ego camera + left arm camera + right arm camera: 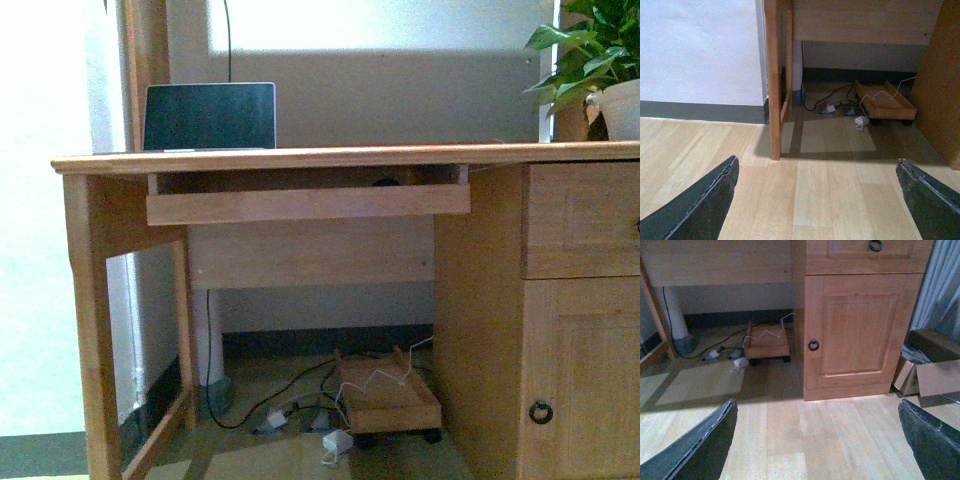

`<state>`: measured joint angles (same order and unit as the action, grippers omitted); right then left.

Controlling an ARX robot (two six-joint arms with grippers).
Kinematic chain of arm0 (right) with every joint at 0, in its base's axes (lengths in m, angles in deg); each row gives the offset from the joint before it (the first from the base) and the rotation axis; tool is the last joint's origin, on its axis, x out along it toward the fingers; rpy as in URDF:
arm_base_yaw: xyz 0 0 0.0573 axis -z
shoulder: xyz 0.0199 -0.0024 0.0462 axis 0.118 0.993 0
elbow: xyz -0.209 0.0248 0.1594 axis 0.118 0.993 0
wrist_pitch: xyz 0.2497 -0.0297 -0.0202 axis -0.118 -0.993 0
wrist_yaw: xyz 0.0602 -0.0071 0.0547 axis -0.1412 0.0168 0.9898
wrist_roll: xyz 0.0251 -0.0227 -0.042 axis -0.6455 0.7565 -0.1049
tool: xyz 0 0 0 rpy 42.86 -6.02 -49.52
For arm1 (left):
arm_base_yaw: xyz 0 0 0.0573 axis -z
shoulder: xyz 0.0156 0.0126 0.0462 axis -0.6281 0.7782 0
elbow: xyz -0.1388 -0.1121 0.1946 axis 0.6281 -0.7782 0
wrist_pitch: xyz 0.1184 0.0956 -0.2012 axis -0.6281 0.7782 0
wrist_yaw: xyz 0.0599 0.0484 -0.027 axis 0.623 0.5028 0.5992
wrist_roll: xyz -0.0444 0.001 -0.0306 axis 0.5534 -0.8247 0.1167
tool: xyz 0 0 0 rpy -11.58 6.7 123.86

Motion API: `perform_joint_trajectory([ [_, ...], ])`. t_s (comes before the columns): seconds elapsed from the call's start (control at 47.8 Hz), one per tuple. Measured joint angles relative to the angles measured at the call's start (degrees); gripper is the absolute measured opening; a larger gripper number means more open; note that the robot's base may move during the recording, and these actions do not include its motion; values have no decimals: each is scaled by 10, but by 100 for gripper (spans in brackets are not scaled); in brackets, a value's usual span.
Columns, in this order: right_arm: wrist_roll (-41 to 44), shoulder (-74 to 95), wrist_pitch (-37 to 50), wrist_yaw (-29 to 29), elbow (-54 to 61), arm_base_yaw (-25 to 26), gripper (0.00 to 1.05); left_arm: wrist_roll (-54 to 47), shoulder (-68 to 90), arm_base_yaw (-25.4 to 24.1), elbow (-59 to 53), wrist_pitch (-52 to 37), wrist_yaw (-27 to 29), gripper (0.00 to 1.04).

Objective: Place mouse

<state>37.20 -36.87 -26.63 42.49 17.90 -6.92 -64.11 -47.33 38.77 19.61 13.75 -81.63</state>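
Observation:
A small dark rounded shape (386, 182) shows just over the front board of the desk's pull-out tray (300, 204); it looks like the mouse, mostly hidden. The mouse shows in neither wrist view. My left gripper (816, 160) is open and empty, low over the wooden floor in front of the desk's left leg (772, 80). My right gripper (816, 402) is open and empty, low over the floor in front of the desk's cupboard door (855, 330). Neither arm shows in the front view.
An open laptop (209, 116) stands on the desk top (350, 156) at the left, a potted plant (600, 70) at the right. Under the desk are a small wheeled wooden stand (388, 400) and cables. A cardboard box (927, 375) lies beside the cupboard.

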Motion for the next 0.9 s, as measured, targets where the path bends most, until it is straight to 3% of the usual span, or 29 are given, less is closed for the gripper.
perform_joint_trajectory([
  [0.9, 0, 0, 0, 0, 0, 0, 97, 0, 0, 0, 0, 0, 0, 97],
])
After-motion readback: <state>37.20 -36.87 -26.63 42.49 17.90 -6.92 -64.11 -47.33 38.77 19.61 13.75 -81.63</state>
